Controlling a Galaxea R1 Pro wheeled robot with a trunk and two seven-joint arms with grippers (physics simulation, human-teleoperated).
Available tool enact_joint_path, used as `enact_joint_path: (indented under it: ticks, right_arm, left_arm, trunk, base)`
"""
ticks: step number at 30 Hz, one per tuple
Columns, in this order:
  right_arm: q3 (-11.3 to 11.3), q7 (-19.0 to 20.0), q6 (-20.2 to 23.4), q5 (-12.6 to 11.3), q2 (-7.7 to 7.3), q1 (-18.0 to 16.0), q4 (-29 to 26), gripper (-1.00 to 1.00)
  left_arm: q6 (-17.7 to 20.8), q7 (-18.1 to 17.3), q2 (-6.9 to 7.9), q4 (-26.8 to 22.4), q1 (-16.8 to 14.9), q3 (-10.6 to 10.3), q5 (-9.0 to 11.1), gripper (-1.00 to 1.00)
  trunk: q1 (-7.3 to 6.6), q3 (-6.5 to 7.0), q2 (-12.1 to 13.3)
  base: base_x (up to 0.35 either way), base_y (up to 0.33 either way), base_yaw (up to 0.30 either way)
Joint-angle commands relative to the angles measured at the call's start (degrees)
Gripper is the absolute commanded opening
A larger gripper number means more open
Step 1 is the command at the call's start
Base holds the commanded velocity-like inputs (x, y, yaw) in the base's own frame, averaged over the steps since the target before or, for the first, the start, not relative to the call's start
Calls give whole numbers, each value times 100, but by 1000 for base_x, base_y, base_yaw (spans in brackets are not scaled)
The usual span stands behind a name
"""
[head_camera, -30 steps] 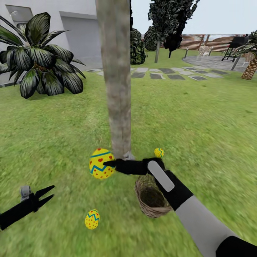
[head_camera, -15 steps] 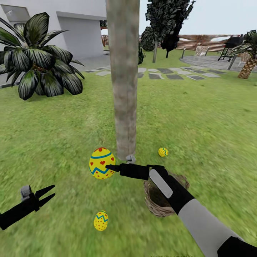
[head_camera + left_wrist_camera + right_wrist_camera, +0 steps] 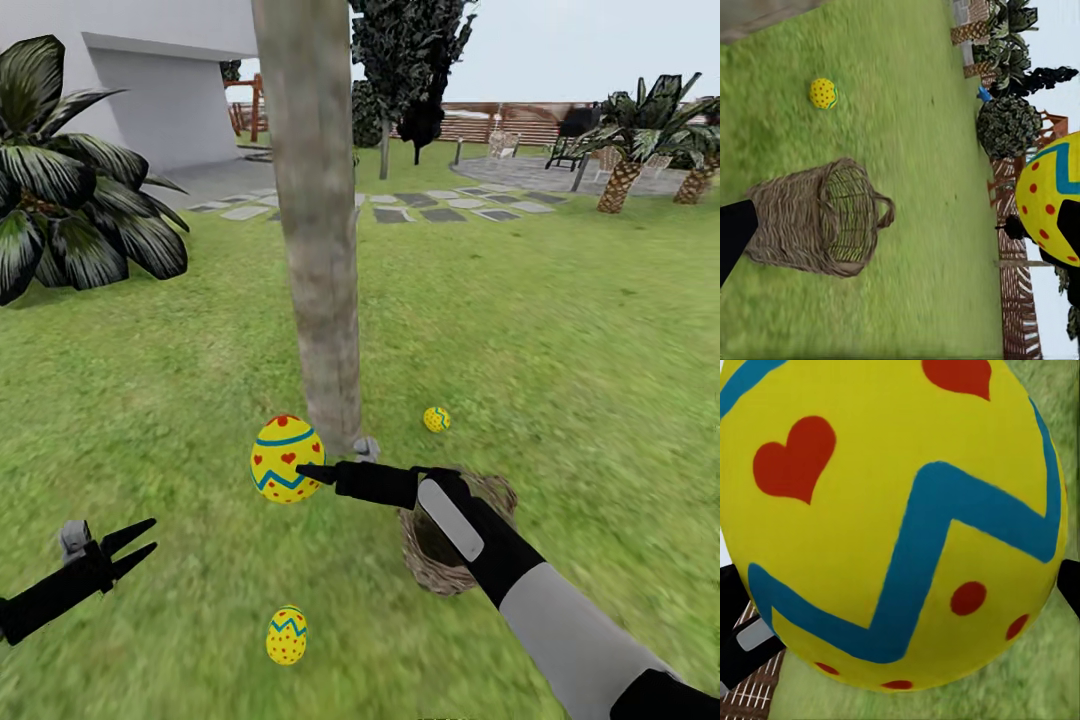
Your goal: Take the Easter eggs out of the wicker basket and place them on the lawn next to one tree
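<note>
My right gripper (image 3: 306,469) is shut on a yellow Easter egg (image 3: 286,458) with red hearts and blue zigzags, held above the lawn (image 3: 560,330) just left of the tree's grey-brown trunk (image 3: 318,250). In the right wrist view this egg (image 3: 892,517) looms very close. A second egg (image 3: 436,419) lies on the grass right of the trunk's foot. A third egg (image 3: 287,635) lies on the grass nearer to me. The wicker basket (image 3: 425,555) sits under my right forearm; in the left wrist view the basket (image 3: 825,217) is bare inside. My left gripper (image 3: 148,535) hangs open at the lower left.
A spiky dark-leaved plant (image 3: 70,220) stands at the left before the white house (image 3: 170,100). Stepping stones (image 3: 440,210), dark cone trees (image 3: 400,60), short palms (image 3: 625,150) and the slat fence (image 3: 500,125) lie far behind. Open grass spreads to the right.
The whole head view has shifted, so the camera moved. My right gripper keeps the egg at the same spot beside the trunk. The left arm has held still.
</note>
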Motion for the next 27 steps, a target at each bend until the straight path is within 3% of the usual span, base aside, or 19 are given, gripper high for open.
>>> enact_joint_path:
  ticks: [1, 6, 19, 27]
  right_arm:
    - [0, -8, 7, -12, 0, 4, 0, -100]
    - [0, -8, -28, -16, 0, 6, 0, -100]
    - [-7, -55, -228, -17, -9, 33, 13, -100]
    - [-8, -31, -230, -12, -8, 33, 319, -100]
  left_arm:
    - [0, 1, -1, 1, 0, 0, 0, 100]
    - [0, -7, -2, 2, 0, 0, 0, 100]
    - [-8, 2, 4, 2, 0, 6, 6, 100]
    - [-9, 1, -27, 2, 0, -1, -1, 100]
  trunk:
    - [0, 4, 0]
    - [0, 10, 0]
    - [0, 10, 0]
    - [0, 10, 0]
  base:
    - [0, 284, -273]
    - [0, 284, -163]
    - [0, 284, -3]
    - [0, 278, 0]
